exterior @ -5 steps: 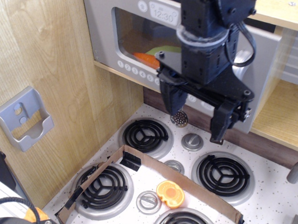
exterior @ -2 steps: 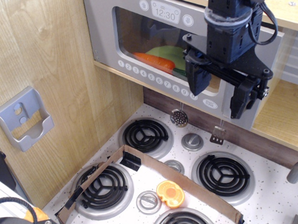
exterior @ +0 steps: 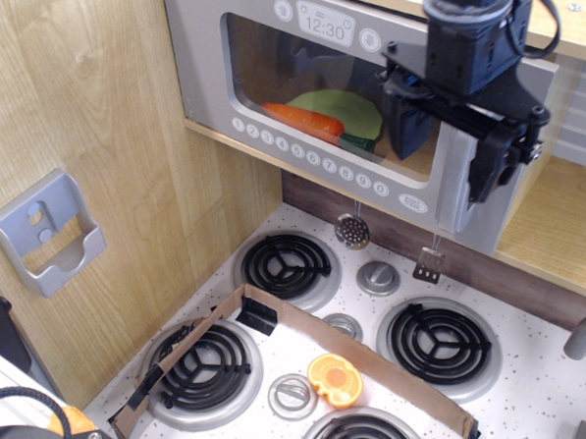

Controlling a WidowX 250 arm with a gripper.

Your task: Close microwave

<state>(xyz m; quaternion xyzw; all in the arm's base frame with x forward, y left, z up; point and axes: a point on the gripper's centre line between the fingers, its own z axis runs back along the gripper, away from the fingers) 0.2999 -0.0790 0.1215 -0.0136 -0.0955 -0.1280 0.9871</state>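
The microwave [exterior: 329, 94] sits high at the back of the play kitchen, tucked under a light wood shelf and against the wooden side wall on the left. Its wide grey door [exterior: 281, 71] faces the camera, with the clock display [exterior: 323, 26] reading 12:30 above the window and a row of round white buttons [exterior: 306, 157] along the lower edge. The door's right end sits flush against the wooden cabinet, so it looks shut.

My gripper [exterior: 450, 139] hangs in front of the door's right end, fingers spread apart and holding nothing. One black finger [exterior: 408, 122] lies over the window area; the other [exterior: 493, 161] is by the door's right edge, beside the curved grey handle [exterior: 454, 184]. Whether either finger actually touches the door or handle, I cannot tell from this angle.

Through the clear window I can see a green plate [exterior: 340, 109] inside with an orange carrot-like piece [exterior: 300, 121] lying in front of it.

Below, the speckled stovetop [exterior: 540, 390] carries four black coil burners, and an open cardboard tray [exterior: 268, 321] lies across the front ones with an orange toy half [exterior: 335, 378] inside it. A small strainer [exterior: 352, 230] and a tiny spatula [exterior: 427, 269] hang under the microwave. A grey bracket [exterior: 47, 231] is fixed to the wooden side wall.
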